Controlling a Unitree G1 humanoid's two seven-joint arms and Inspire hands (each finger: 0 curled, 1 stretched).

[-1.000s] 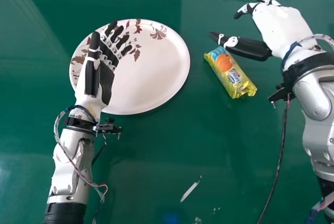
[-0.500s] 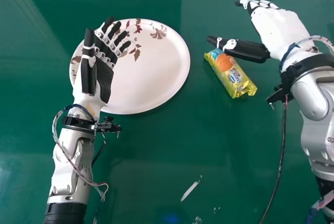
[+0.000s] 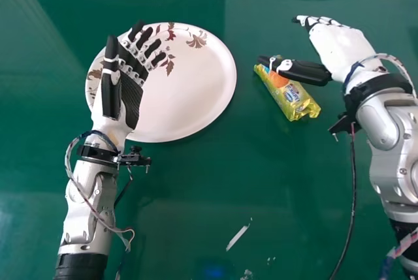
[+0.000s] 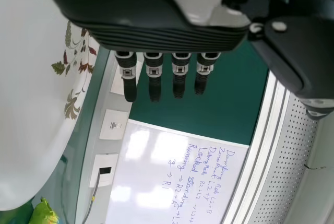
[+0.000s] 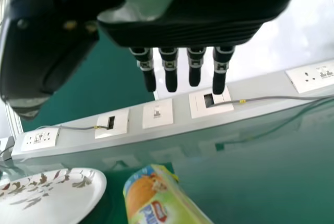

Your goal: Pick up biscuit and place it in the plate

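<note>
Towards the worktop's far edge, the biscuit is overhung by the right hand, fingers open, presumably for grasping; the plate is overlapped by the open left hand.

Handwritten whiteboard, white socket plates

Noted smooth, glossy surface on round white leaf-patterned plate. Recorded shiny, creased plastic film on oblong yellow biscuit packet; smooth, faintly reflective finish on green tabletop. Saw matt, ribbed palm on black-and-white left hand; smooth, plastic-looking shell on black-and-white right hand.
</note>
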